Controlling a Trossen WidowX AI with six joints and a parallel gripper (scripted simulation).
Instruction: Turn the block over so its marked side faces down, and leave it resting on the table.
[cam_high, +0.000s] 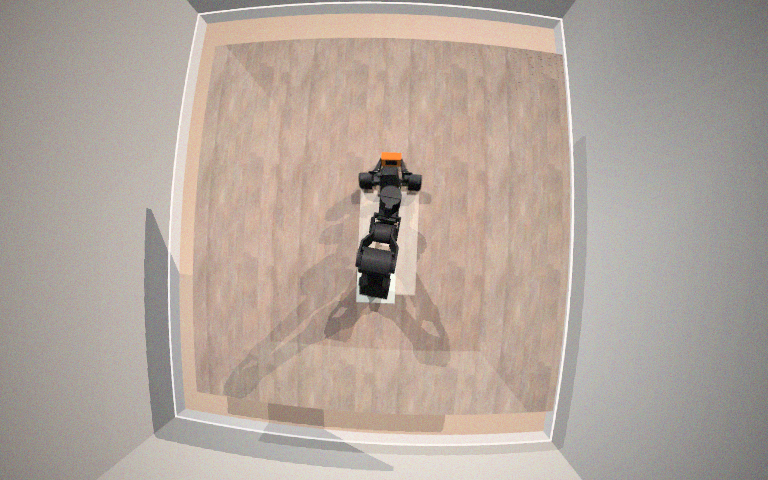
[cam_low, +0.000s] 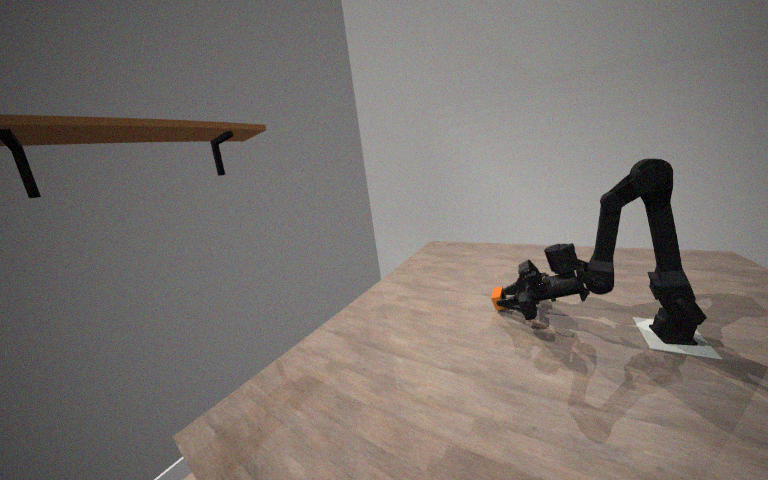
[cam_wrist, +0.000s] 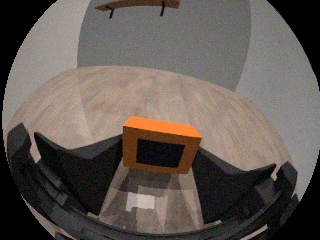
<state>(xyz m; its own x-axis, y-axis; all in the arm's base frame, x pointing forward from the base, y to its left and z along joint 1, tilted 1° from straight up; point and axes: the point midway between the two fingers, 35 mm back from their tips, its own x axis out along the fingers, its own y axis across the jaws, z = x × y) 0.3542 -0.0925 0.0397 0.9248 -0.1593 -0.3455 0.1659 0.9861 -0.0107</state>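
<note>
The orange block (cam_high: 391, 156) (cam_low: 497, 298) (cam_wrist: 160, 128) is held low over the table (cam_high: 481, 169) (cam_low: 396, 362) (cam_wrist: 100, 100). I cannot tell whether its lower edge touches the table. Its marked side, a dark rectangle (cam_wrist: 160, 153), faces back toward my palm and the arm's base, not down. My gripper (cam_high: 391, 163) (cam_low: 501, 298) (cam_wrist: 159, 144) is shut on the block, with one finger against each side. It points away from the base, nearly level and tipped slightly down. The block's far side is hidden in the wrist view.
The arm's base stands on a pale plate (cam_high: 362, 298) (cam_low: 705, 349) on the table. A wooden shelf (cam_low: 141, 130) (cam_wrist: 142, 4) hangs on the grey wall, well above and beyond the table. Dark arm shadows fall across the wood.
</note>
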